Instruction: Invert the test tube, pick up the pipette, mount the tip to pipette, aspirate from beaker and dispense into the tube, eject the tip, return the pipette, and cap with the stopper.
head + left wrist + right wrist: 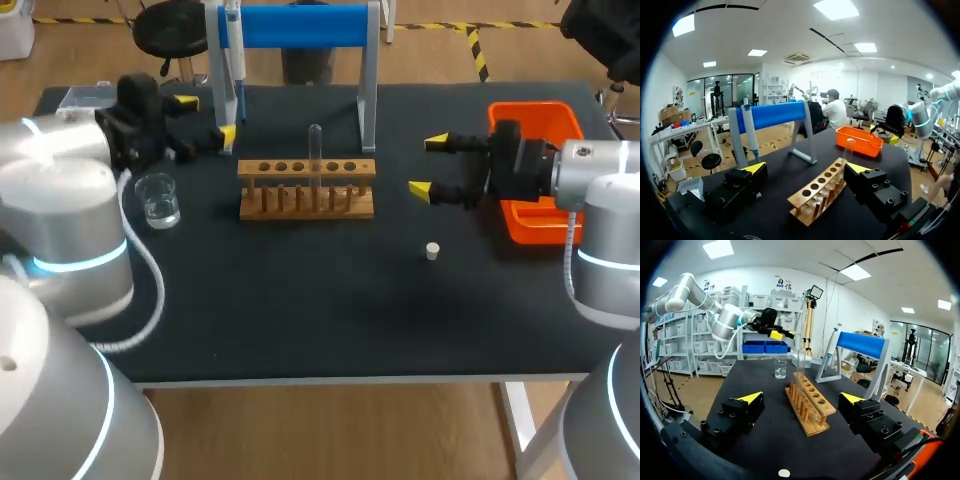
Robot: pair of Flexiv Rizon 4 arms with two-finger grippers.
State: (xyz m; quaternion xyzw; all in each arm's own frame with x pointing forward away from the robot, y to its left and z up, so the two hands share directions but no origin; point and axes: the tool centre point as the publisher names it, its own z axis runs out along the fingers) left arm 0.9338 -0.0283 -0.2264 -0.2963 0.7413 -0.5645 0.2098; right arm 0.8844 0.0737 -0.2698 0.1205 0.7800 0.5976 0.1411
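So, nearest the robot on the matte black table top (300, 320) is the little white stopper (432, 251). It's a stubby round plug lying on its own, near the right gripper (428, 165) but not touching it. That gripper hangs wide open with nothing in it, its 2 yellow tips facing the wooden test tube rack (307, 188). A glossy orange plastic tray (535, 112) sits behind it at the table's right edge.

The rack is a long block with a row of round holes on top. 1 clear test tube (315, 150) stands upright in it, well apart from both sets of jaws. Left of the rack there's a small clear beaker (158, 198) with a bit of liquid in the bottom.

Just beyond the beaker, the left gripper (207, 118) is spread open too, also empty. Furthest back is the pipette stand (300, 25), a grey frame with a blue cylinder across the top. The pipette (232, 40) hangs at its left end, close to the left gripper.
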